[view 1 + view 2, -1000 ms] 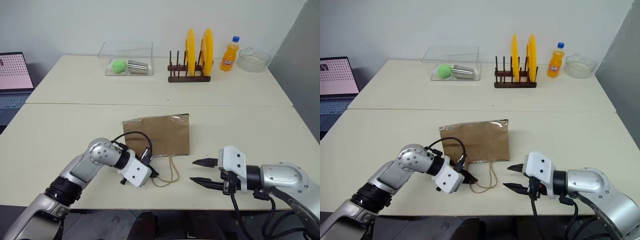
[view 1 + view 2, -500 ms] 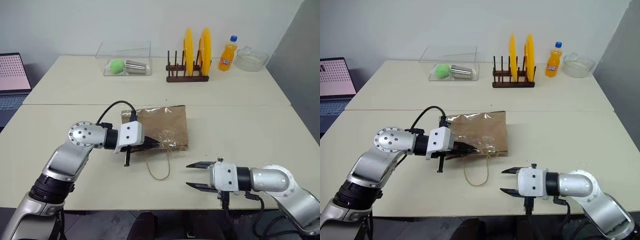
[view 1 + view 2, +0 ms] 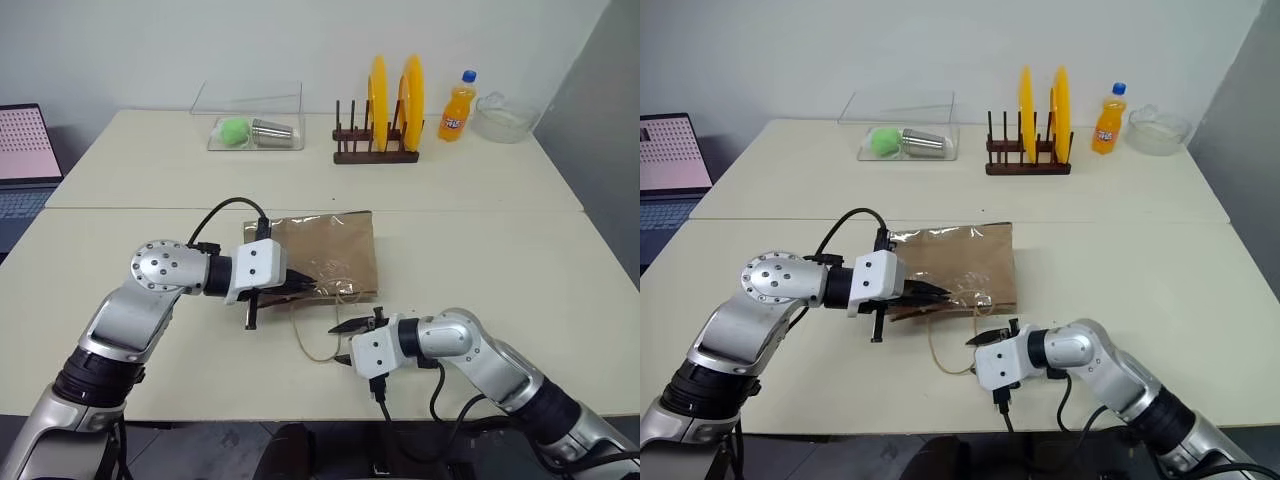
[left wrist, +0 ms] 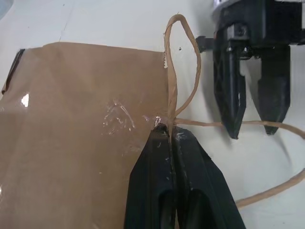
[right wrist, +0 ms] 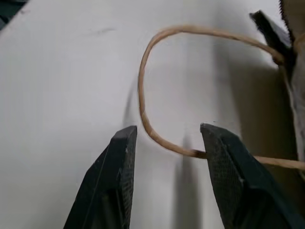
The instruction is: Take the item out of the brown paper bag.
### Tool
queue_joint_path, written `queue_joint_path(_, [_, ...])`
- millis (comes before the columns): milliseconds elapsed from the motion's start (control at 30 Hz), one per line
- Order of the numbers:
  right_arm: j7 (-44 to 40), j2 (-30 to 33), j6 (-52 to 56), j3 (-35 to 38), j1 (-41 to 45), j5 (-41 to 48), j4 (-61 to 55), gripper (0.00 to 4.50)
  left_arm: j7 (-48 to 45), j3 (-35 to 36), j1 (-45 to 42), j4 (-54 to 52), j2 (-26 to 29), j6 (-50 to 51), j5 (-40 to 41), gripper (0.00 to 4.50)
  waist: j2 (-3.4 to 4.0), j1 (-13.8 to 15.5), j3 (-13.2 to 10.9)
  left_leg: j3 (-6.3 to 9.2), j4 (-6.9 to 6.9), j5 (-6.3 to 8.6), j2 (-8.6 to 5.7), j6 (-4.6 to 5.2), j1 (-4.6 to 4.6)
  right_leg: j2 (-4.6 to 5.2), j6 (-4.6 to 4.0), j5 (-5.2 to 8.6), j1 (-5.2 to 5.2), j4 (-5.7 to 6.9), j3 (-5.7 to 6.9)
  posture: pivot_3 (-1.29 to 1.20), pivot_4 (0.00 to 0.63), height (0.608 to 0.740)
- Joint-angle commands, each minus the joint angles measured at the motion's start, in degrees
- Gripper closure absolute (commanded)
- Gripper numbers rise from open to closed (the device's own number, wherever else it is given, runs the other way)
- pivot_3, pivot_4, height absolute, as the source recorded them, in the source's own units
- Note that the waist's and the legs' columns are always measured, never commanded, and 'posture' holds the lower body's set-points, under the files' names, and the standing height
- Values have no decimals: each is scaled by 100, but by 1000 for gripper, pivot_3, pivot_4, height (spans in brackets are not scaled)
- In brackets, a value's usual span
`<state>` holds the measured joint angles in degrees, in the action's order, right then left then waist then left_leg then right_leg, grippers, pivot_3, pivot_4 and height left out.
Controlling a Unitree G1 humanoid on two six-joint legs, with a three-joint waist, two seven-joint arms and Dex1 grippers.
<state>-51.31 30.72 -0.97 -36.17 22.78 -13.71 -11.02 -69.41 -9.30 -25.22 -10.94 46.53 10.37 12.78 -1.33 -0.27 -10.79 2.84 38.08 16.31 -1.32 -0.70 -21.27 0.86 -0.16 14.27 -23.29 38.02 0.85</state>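
Silver arms, white wrists, apparently ridged black fingers (image 4: 164, 186).

Two pale cream worktops (image 3: 480, 270) stand pushed together, a thin seam running across between them, under even, soft light with a plain white wall (image 3: 150, 45) behind and a grey panel (image 3: 600, 110) at the right edge. Along the far worktop sit a clear plastic box (image 3: 250, 115) holding a green ball (image 3: 235, 131) and a metal cup (image 3: 277, 133), a dark wooden dish rack (image 3: 377, 152) with two yellow plates (image 3: 395, 92) on edge, an orange soda bottle (image 3: 457, 107) and a glass bowl (image 3: 505, 117). A laptop (image 3: 25, 160) with its screen lit stands open beyond the left edge.
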Motion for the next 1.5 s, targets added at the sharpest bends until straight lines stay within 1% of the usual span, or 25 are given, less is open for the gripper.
queue_joint_path(33, [-94, -123, -103, -31, 88, -103, 184, 2919, -16, 201, -57, -49, 102, -158, 14, 4500, 0, 0, 0, 0, 0, 0, 0, 0, 1, 0, 0, 0, 0, 3, 0, 0, 150, 740])
queue_joint_path(67, [-142, -140, -80, -25, 89, -94, 215, 3288, -13, 213, -70, -16, 114, -175, 13, 4500, 0, 0, 0, 1, 0, 0, 0, 0, 2, 0, 0, 0, 0, 5, 0, 0, 150, 740])
queue_joint_path(100, [-184, -160, -53, -10, 76, -71, 232, 3545, -5, 220, -82, 10, 122, -189, 12, 4500, 0, 0, 0, 1, 0, 0, 0, 0, 3, 0, -1, 0, 0, 6, 1, 0, 150, 740])
queue_joint_path(167, [-293, -140, -32, -29, 61, -124, 240, 4303, 22, 236, -114, 59, 123, -187, 21, 4500, 0, 0, 0, 0, 0, 0, 0, 1, 6, 0, -1, 0, 1, 9, 0, 0, 150, 740])
queue_joint_path(200, [-294, -156, -6, -14, 30, -131, 238, 4475, 40, 243, -137, 81, 105, -186, 27, 4500, 0, 0, 0, 0, 1, 0, 0, 1, 6, 0, -1, -1, 1, 10, 1, 0, 150, 740])
queue_joint_path(333, [-326, -167, 75, -22, -110, -145, 204, 4475, 204, 314, -363, 115, -92, 122, 204, 4500, 0, 0, 0, 1, 0, 0, 0, 1, 8, -1, -1, -1, 3, 11, 1, 0, 150, 740])
queue_joint_path(533, [-402, -91, 137, -60, -304, -236, 141, 4475, 505, 455, -971, 300, -416, 766, 467, 4500, -3, 3, 3, 0, 2, 0, -1, 1, 9, -1, 0, -1, 5, 9, 1, 0, 150, 740])
queue_joint_path(633, [-473, -22, 196, -103, -371, -298, 125, 4475, 714, 583, -1482, 471, -635, 1255, 685, 4500, -5, 13, 4, 0, 2, 0, -1, 1, 9, -1, 0, -1, 6, 10, 0, 0, 150, 740])
queue_joint_path(700, [-499, 13, 188, -122, -408, -308, 124, 4475, 713, 623, -1821, 643, -692, 1400, 753, 4500, -7, 14, 5, 1, 4, 0, -2, 1, 9, 0, 0, -1, 7, 9, 1, 0, 150, 740])
queue_joint_path(967, [-545, 41, 71, -199, -396, -423, 183, 4475, 553, 631, -2696, 1620, -644, 969, 497, 4500, -6, 7, 6, -2, 2, -2, -3, -2, 15, 0, 0, -1, 9, 10, -3, 0, 150, 740])
queue_joint_path(1067, [-483, 50, -14, -157, -392, -482, 205, 4475, 536, 716, -2956, 1937, -680, 895, 534, 4500, -7, 9, 6, -2, 3, -2, -3, -3, 14, 0, 0, -1, 9, 10, -2, 0, 150, 740])
queue_joint_path(1233, [-457, 9, 106, 167, -402, -185, 67, 4475, 99, 670, -2820, 1792, -587, 830, 673, 4500, -8, 7, 7, -4, 4, -3, -4, -4, 14, 0, 0, -1, 9, 9, -5, 0, 150, 740])
queue_joint_path(1333, [-476, 126, 95, 303, -437, -108, -127, 3904, -94, 632, -2689, 1676, -545, 752, 654, 4500, -8, 12, 7, -4, 3, -5, -4, -8, 14, 1, -1, -1, 9, 9, -6, 0, 150, 740])
queue_joint_path(1433, [-640, 313, 116, 531, -532, 229, -578, 2945, -129, 652, -2616, 1563, -590, 788, 689, 4500, -8, 26, 7, -2, 6, -3, -6, -4, 10, 3, 0, -1, 8, 7, -4, 0, 150, 740])
queue_joint_path(1500, [-718, 406, 149, 823, -585, 653, -953, 2945, -129, 657, -2583, 1513, -609, 785, 681, 4500, -9, 24, 6, -2, 7, -2, -7, -3, 7, 5, 0, -1, 8, 5, -4, 0, 150, 740])
